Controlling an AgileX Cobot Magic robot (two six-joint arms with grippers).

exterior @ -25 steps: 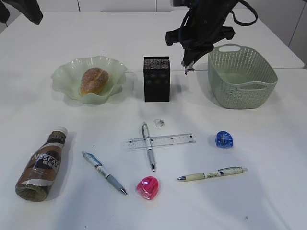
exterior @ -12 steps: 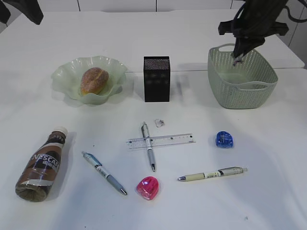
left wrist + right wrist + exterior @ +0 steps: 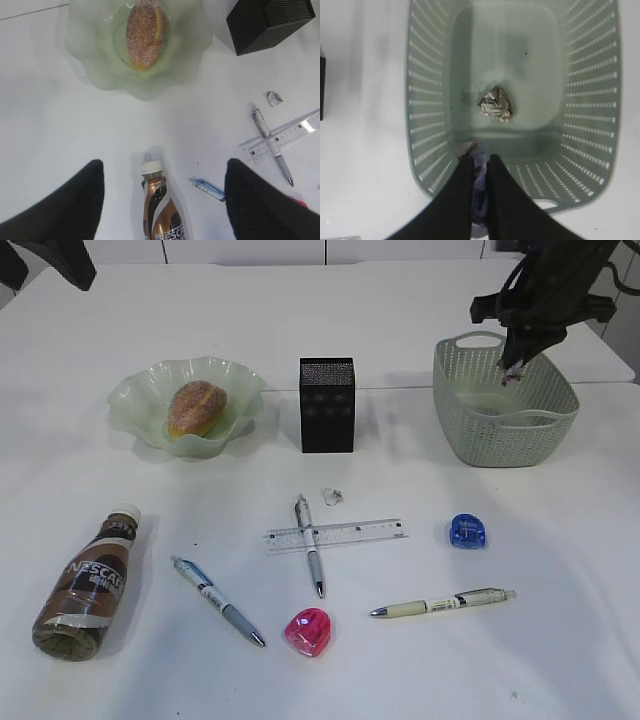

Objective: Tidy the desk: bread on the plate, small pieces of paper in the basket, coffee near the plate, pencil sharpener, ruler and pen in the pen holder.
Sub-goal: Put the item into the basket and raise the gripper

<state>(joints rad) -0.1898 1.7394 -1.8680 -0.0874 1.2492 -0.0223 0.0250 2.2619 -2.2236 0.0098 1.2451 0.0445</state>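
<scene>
Right claw (image 3: pixel 479 161): I hold it above the basket (image 3: pixel 560 435); the fingers are pressed together on a small paper scrap (image 3: pixel 470 148), which hangs over the basket floor and is not yet let go.
Left claw (image 3: pixel 160 200): fingers wide apart, holding nothing, high above the bottle (image 3: pixel 160 210) and the plate (image 3: pixel 90 65).
Paper: three pieces. One is in my right claw, one crumpled ball (image 3: pixel 497 105) lies on the basket floor, one scrap (image 3: pixel 332 496) lies on the counter (image 3: pixel 560 660) just above the ruler (image 3: pixel 350 534).
Handling of paper: I judge it very light and soft. It can stick to a finger when I open, so a pinch at the middle of the lump is best.
Pens: three, all loose on the counter. One (image 3: pixel 310 558) lies across the ruler; stiff and thin, take them at mid-barrel.
Sharpeners: two, one pink (image 3: pixel 308 630) and one blue (image 3: pixel 467 531); probably hard smooth plastic, may slip.
Ruler: one, flat and thin, hard to lift from the counter.
Bread (image 3: pixel 197 406): one, already on the plate.
Bottle: one coffee, lying on its side, well apart from the plate; round, it may roll.
Holder (image 3: pixel 327 405): one, black, between plate and basket.
</scene>
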